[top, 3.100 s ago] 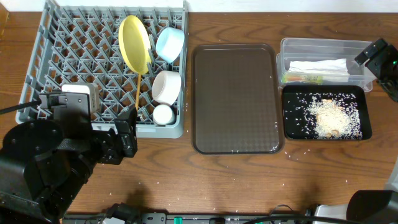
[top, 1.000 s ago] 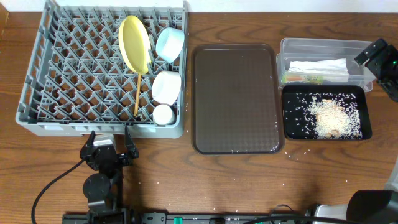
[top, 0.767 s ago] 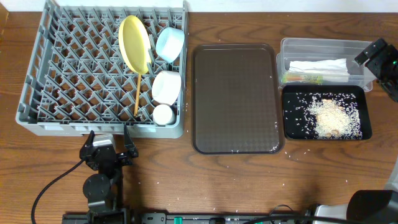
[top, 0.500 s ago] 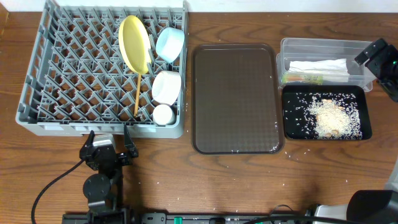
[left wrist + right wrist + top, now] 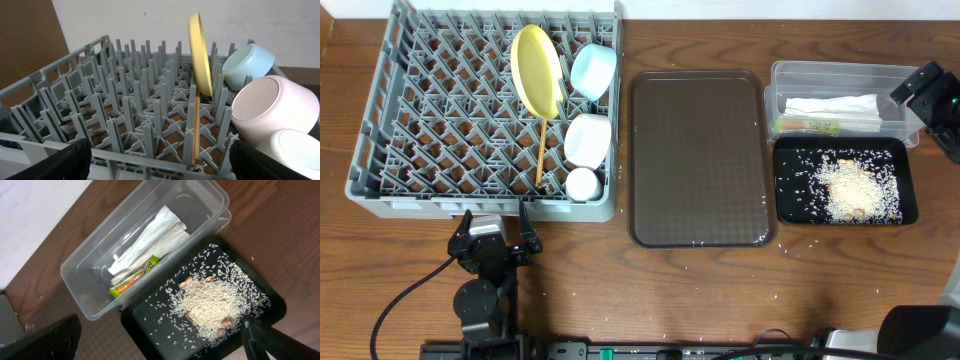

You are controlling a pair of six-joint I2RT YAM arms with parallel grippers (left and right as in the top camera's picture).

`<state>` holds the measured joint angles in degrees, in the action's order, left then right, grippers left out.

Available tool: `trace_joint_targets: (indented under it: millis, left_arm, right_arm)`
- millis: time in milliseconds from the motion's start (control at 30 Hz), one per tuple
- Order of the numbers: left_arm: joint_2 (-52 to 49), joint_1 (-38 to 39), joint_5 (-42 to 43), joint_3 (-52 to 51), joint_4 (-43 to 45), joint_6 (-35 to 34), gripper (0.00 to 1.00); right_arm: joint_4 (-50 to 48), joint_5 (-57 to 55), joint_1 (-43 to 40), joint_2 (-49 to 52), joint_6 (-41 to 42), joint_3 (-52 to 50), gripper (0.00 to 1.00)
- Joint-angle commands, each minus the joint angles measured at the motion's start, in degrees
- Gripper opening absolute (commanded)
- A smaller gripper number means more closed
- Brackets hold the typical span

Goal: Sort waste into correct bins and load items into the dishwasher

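The grey dishwasher rack [image 5: 440,110] holds the upright yellow plate [image 5: 538,70], the light-blue bowl [image 5: 593,70], the white bowl [image 5: 588,140], the white cup [image 5: 582,184] and the chopsticks [image 5: 540,152]. My left gripper [image 5: 160,169] is open and holds nothing, just in front of the rack's near wall [image 5: 150,162]. The clear tub [image 5: 100,275] contains the napkin [image 5: 150,237] and the snack wrapper [image 5: 134,276]. Rice [image 5: 212,305] lies in the black tray [image 5: 150,325]. My right gripper [image 5: 157,347] hangs open above that tray, holding nothing.
A large brown serving tray [image 5: 698,158] lies between the rack and the two bins. A few rice grains dot the wooden table [image 5: 650,290] near its front. The right arm [image 5: 925,90] sits at the far right edge beside the tub.
Three seconds ago my left arm loomed over the rack's near left corner; it now sits low at the table's front. Nothing has moved during the last second.
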<state>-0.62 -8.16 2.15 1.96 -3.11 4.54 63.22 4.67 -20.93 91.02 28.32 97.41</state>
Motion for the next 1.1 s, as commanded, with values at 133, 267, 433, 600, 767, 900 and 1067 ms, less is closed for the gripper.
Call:
trace_joint_targets:
  millis: [133,267,433,600,767,900,1067]
  left_arm:
    - [0.4,-0.3,-1.3,-1.7,-0.9,0.4,0.9]
    - [0.4,-0.3,-1.4,-1.7,-0.9,0.4,0.9]
    - [0.4,-0.3,-1.3,-1.7,-0.9,0.4,0.9]
    - [0.4,-0.3,-1.4,-1.7,-0.9,0.4,0.9]
    - [0.4,-0.3,-1.4,-1.7,-0.9,0.4,0.9]
    - [0.4,-0.3,-1.4,-1.7,-0.9,0.4,0.9]
    - [0.4,-0.3,-1.4,-1.7,-0.9,0.4,0.9]
  right_arm:
    - [0.0,-0.1,-0.1,0.0,0.8,0.1,0.99]
    - [0.0,-0.1,-0.1,0.0,0.8,0.1,0.99]
    - [0.0,-0.1,0.1,0.0,0.8,0.1,0.99]
    - [0.0,-0.2,2.6,-0.5,0.8,0.1,0.99]
    - [-0.4,-9.6,11.1,-2.5,-0.7,0.1,0.99]
    - [-0.9,-19.9,21.2,-4.7,-0.6,0.0,0.99]
    - [-11.3,-31.5,30.9,-10.2,-8.3,-5.8,0.99]
